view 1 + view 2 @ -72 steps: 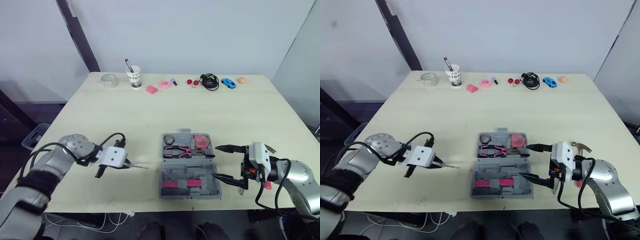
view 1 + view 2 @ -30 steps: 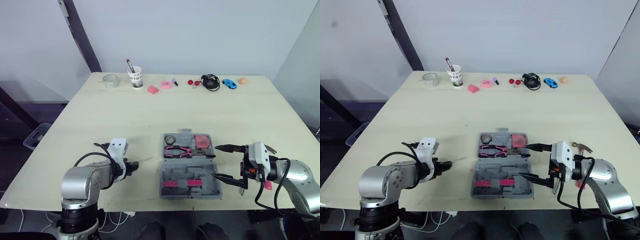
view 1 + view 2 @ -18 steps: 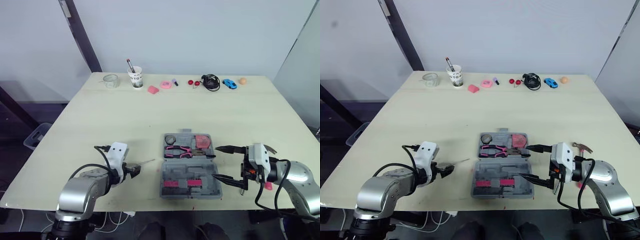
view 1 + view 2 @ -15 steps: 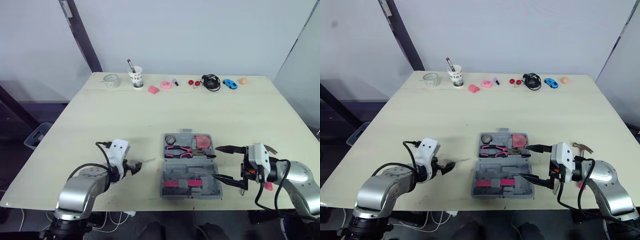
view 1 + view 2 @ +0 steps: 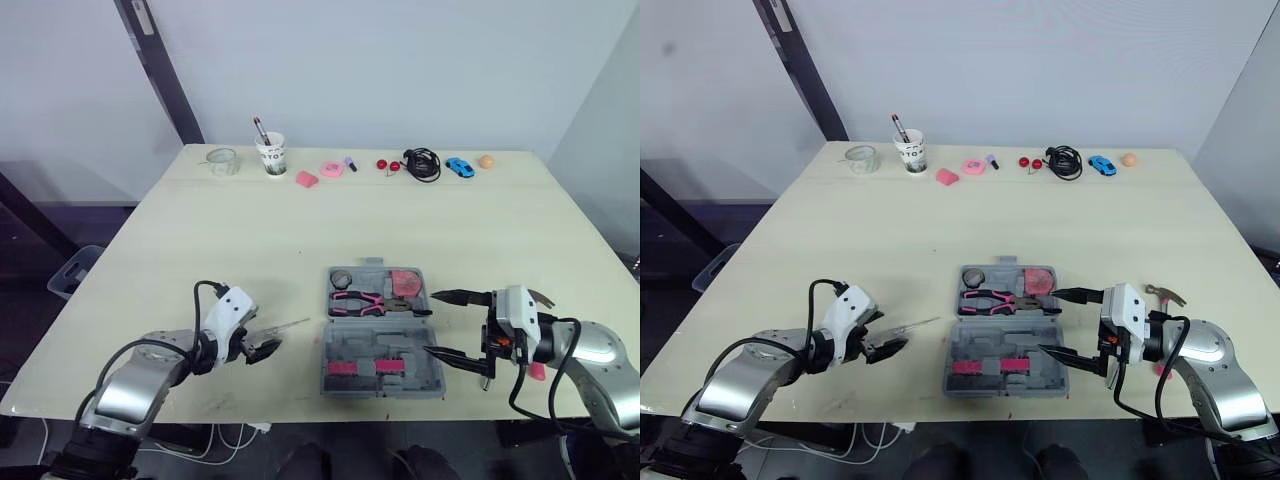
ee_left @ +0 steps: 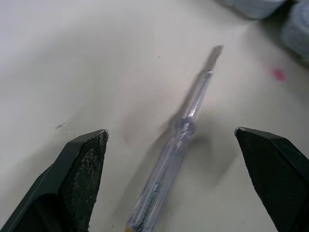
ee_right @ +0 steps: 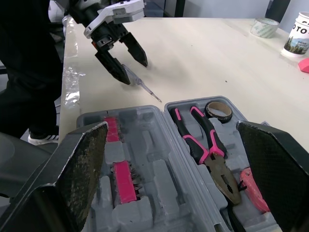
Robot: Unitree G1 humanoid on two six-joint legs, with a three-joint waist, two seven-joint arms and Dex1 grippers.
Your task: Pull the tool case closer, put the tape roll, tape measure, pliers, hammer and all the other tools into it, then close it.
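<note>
Tool case open, screwdriver lying within spread left hand, right hand spread wide

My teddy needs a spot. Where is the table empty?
The big middle is bare, between the cup and cable at the back and the tool case. Crowded beside the case: screwdriver, left gripper, right gripper.

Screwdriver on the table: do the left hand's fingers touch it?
Apart. The left wrist view shows the screwdriver lying between the left hand's open fingers, with bare table on both sides.
</note>
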